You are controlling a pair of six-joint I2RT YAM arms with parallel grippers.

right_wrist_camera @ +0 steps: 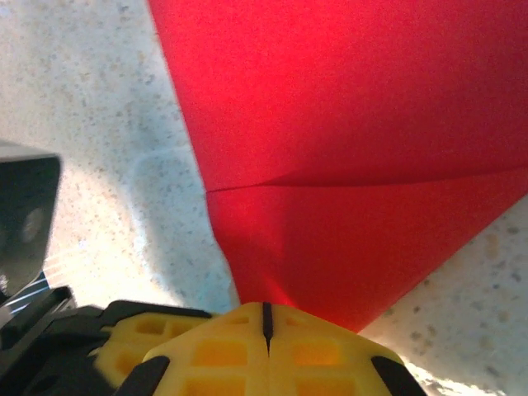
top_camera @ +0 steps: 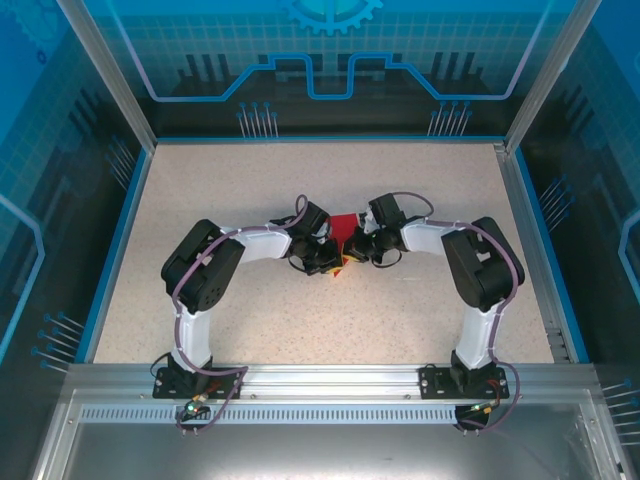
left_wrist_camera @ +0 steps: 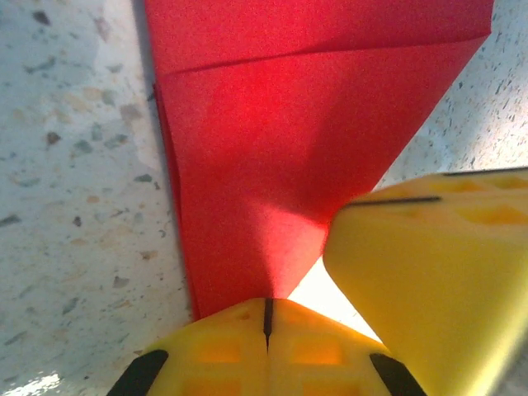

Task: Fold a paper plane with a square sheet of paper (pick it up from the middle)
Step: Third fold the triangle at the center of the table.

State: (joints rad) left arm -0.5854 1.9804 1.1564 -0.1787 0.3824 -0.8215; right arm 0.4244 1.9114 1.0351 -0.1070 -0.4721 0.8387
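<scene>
- Speckled beige tabletop (top_camera: pixel 300 170) is lying inside an enclosure of translucent blue panels (top_camera: pixel 330 60); an aluminium rail (top_camera: pixel 330 378) is carrying both arm bases at the near edge
- Folded red paper sheet (top_camera: pixel 346 228) is sitting at the table's centre; its long axis is running near to far, with the narrow end pointing toward the near edge; a crease is crossing it
- Left gripper (left_wrist_camera: pixel 266 313) is pinching the narrow end, fingers closed; right gripper (right_wrist_camera: pixel 266 318) is pressing along the same end just beside it

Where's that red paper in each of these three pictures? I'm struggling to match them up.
Top external: red paper in the middle of the speckled table, where both arms meet.
Left wrist: upper middle, narrowing down into the left gripper.
Right wrist: upper right, tapering into the right gripper.
Shared landmark: the speckled table beneath it.
</scene>
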